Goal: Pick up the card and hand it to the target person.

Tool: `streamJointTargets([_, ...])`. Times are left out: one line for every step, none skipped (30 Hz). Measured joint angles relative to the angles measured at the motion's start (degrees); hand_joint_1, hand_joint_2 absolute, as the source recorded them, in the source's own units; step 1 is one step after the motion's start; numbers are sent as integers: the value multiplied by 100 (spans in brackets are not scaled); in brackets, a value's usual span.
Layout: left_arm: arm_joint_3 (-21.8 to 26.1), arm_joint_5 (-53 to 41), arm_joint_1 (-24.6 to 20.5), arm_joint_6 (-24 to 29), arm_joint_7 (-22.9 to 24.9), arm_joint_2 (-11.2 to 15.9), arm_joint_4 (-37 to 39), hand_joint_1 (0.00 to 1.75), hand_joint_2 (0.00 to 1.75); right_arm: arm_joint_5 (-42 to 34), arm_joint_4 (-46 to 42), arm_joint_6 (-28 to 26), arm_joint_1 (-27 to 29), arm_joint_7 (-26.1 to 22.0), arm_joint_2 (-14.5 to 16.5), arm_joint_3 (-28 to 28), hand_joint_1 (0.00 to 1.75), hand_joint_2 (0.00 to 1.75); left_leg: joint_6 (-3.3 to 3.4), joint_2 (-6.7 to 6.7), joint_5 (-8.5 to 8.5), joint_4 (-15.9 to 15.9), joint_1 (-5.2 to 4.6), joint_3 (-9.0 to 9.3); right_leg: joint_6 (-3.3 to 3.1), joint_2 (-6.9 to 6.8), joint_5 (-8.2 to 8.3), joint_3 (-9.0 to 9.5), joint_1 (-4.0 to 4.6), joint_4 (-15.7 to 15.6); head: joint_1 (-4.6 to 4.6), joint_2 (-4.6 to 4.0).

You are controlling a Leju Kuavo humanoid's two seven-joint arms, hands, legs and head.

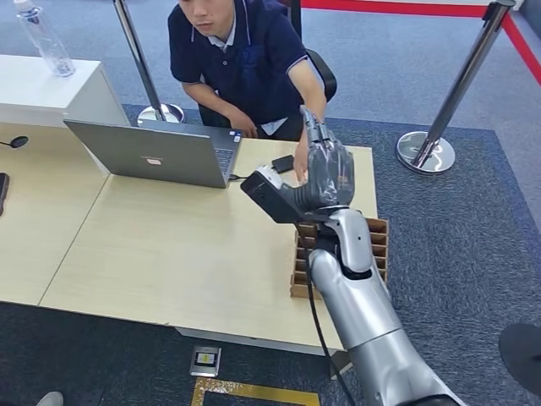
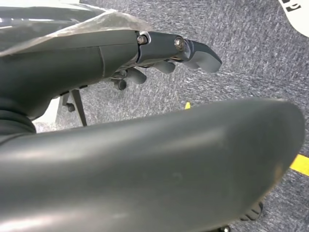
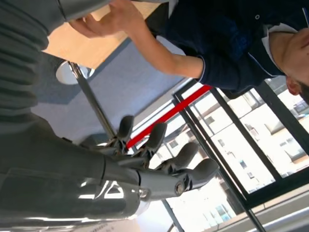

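Note:
My right hand is raised above the far right part of the wooden table, fingers pointing toward the seated person. In the right wrist view the right hand has its fingers stretched out and apart, with nothing between them. The person's hand rests on the table just beside my hand; the same hand lies flat on the wood. I cannot make out the card. My left hand hangs over the carpet, its fingers straight and holding nothing.
A grey laptop stands open in front of the person, with a small dark object by its cable. A cardboard divider box sits under my right forearm. Barrier posts stand behind the table, and a bottle stands on a white cabinet.

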Motion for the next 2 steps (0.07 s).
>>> streamJointTargets([2,14,3,3,3,0,0,0,0,-80,-265,20,189,-18,-41,-10,0,0,0,0,0,0,0,0,0,0,0,-1,0,-1,0,0])
streamJointTargets([2,19,5,5,5,0,0,0,0,-116,-402,31,288,-26,-63,-15,0,0,1,0,-1,0,0,0,0,0,0,-1,0,-2,0,0])
